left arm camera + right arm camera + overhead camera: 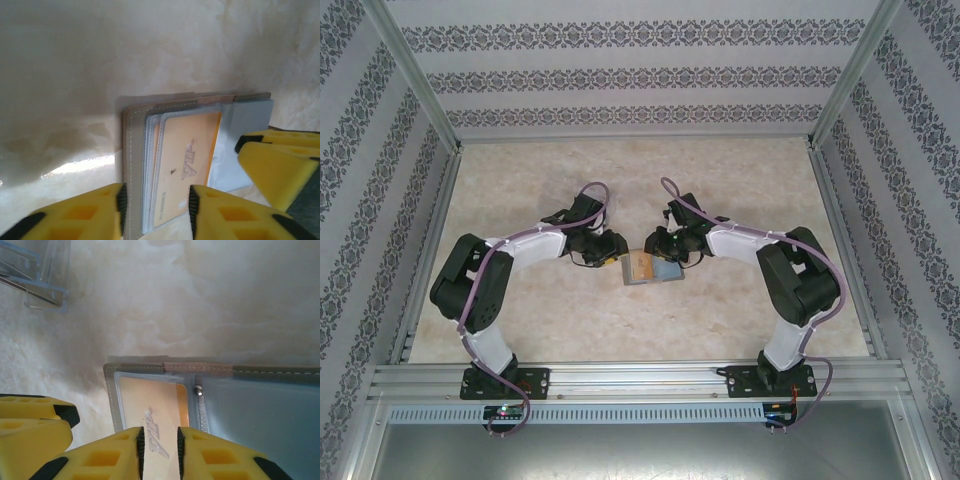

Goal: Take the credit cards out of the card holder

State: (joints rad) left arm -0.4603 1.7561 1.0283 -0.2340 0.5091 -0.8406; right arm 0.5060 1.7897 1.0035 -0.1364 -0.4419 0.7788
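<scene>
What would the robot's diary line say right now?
card holder: open on table | credit cards: inside holder | left gripper: jaws apart over holder | right gripper: jaws narrow over orange card

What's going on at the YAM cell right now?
The left tool and the right tool meet mid-table over the card holder, which lies open on the table. The left tool straddles the edge of the sleeved panel. The right tool has its fingers close together over the gold card, which sits in its sleeve, not yet out. I can't tell whether either tool actually has a grip.
</scene>
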